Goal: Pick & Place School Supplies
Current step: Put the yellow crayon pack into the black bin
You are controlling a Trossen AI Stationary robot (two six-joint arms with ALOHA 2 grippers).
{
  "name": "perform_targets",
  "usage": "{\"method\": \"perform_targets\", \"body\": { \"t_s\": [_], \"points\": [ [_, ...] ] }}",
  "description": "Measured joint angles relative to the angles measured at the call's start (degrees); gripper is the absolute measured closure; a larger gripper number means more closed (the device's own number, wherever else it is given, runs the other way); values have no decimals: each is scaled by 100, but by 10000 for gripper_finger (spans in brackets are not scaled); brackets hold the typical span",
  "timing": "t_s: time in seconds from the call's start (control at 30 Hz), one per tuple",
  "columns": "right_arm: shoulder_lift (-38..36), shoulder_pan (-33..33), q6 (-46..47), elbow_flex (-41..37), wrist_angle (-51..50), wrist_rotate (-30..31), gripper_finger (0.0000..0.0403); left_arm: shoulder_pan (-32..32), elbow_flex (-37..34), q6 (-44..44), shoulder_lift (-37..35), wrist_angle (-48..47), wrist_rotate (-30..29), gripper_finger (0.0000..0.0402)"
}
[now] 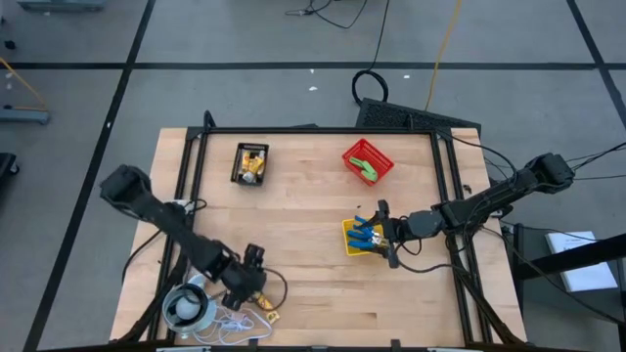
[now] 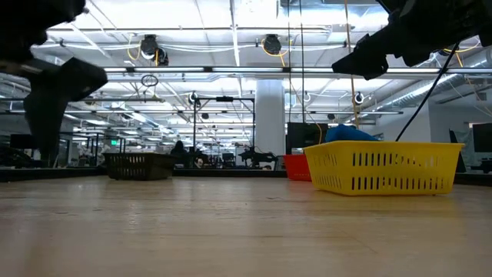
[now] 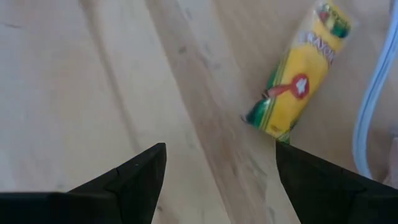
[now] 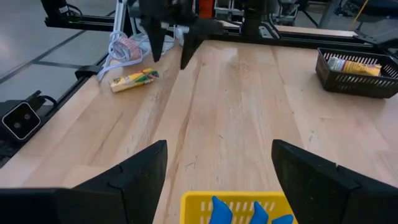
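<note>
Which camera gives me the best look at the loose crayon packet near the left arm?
Left wrist view: the crayon packet lies large and unobstructed. Right wrist view shows it small; high view shows only a speck; low view misses it.

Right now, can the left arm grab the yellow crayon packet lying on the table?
Probably yes. The left gripper hangs open right above the crayon packet, which lies flat on bare wood with nothing on top. Only a white cord runs close beside it.

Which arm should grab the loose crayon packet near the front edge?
Left. Its open gripper hovers just beside the packet; the right gripper is across the table at the yellow bin.
</note>
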Motion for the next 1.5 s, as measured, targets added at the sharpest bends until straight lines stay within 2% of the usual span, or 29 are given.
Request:
{"method": "perform_targets", "body": {
  "t_s": [0.23, 0.4, 0.73, 0.93, 1.07, 1.33, 1.5],
  "points": [
    [0, 0, 88, -1, -170, 145, 126, -208, 886, 366, 676, -440, 5, 96],
    [0, 0, 192, -2, -220, 154, 126, -299, 1370, 393, 965, -556, 269, 96],
    [0, 0, 142, -2, -216, 142, 126, -376, 1463, 475, 1644, -607, 450, 96],
    [0, 0, 146, -2, -213, 140, 126, -333, 1468, 559, 1769, -632, 434, 99],
    [0, 0, 146, -3, -212, 140, 126, -299, 1465, 572, 1769, -689, 435, 146],
    [-2, 4, 217, -4, -211, 137, 126, -297, 1468, 532, 1750, -869, 520, 332],
    [-2, 57, 232, -4, -190, 136, 126, -328, 1470, 514, 1752, -997, 122, 337]
  ]
}}
